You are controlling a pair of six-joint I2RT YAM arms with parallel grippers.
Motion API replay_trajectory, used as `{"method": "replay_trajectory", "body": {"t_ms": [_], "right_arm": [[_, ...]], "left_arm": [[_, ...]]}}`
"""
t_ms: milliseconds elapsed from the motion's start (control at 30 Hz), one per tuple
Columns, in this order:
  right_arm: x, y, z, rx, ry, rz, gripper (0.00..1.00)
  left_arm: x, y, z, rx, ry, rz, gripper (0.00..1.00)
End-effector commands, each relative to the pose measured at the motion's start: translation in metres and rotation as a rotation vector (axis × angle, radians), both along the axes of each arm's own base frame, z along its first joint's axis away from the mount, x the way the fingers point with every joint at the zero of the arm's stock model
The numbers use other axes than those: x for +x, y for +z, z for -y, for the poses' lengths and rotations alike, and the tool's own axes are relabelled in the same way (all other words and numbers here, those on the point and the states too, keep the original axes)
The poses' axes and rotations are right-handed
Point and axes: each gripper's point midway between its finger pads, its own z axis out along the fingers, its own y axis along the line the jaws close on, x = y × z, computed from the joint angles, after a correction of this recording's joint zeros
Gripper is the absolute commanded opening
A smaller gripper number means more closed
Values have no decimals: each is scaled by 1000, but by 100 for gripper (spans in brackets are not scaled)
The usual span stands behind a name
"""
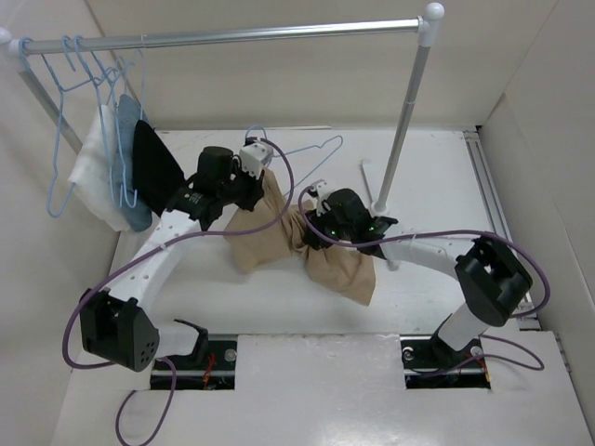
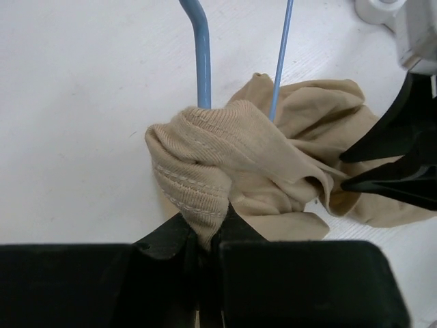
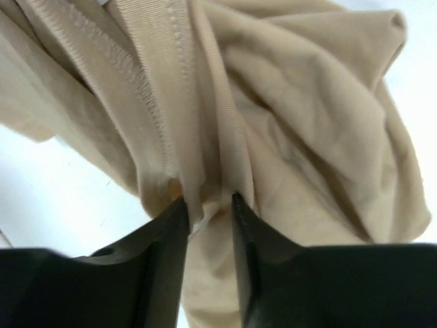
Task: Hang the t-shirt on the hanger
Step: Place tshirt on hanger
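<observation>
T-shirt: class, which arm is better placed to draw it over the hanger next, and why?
Probably left. The left gripper pinches the ribbed edge of the t-shirt just where the hanger wires enter the cloth. The right gripper is closing on folds farther from them.

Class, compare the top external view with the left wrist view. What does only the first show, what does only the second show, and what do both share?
Only the top external view shows the rail with spare hangers and a black garment beside them. Only the left wrist view shows, up close, the left gripper pinching the ribbed, stitched edge of the t-shirt. Both show the t-shirt, the hanger whose wires run into the cloth, and the white table.
</observation>
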Motion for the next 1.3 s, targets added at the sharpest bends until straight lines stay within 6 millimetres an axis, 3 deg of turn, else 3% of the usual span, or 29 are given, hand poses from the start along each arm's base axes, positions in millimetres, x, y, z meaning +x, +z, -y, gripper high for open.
{"method": "replay_trajectory", "body": {"t_ms": [0,67,167,200,333,367,400,433,500,600,633,700,867,1000,1267], "right_arm": [[-5,6,-11,20,84,8,35],[1,6,-11,35,66,10,19],[9,5,-9,59,47,9,10],[7,3,-10,70,46,-5,0],[18,8,7,107,-29,-19,0],[20,9,15,121,-54,-34,0],[25,-4,39,114,-123,-71,0],[28,8,51,166,-177,-67,0],[39,12,86,194,-290,-62,0],[37,36,119,222,-390,25,0],[33,49,129,239,-413,63,0],[32,63,137,261,-456,98,0],[24,90,165,283,-553,160,0],[10,118,190,282,-628,239,0],[-2,139,213,152,-636,303,0]], "left_arm": [[5,52,13,-80,-63,138,0],[3,55,13,-83,-63,147,0],[1,55,12,-77,-67,153,0],[0,53,11,-65,-73,150,0],[-11,50,11,-49,-118,144,0],[-15,48,11,-55,-156,134,0],[-23,50,7,-25,-211,147,0],[-31,51,6,-14,-263,158,0],[-53,61,6,-3,-390,210,0],[-78,48,-1,86,-507,251,0],[-87,33,-5,111,-531,223,0],[-91,29,-9,147,-550,256,0],[-82,20,-4,223,-502,287,0],[-60,13,-21,311,-374,292,0],[-38,1,-27,464,-320,318,0]]}}
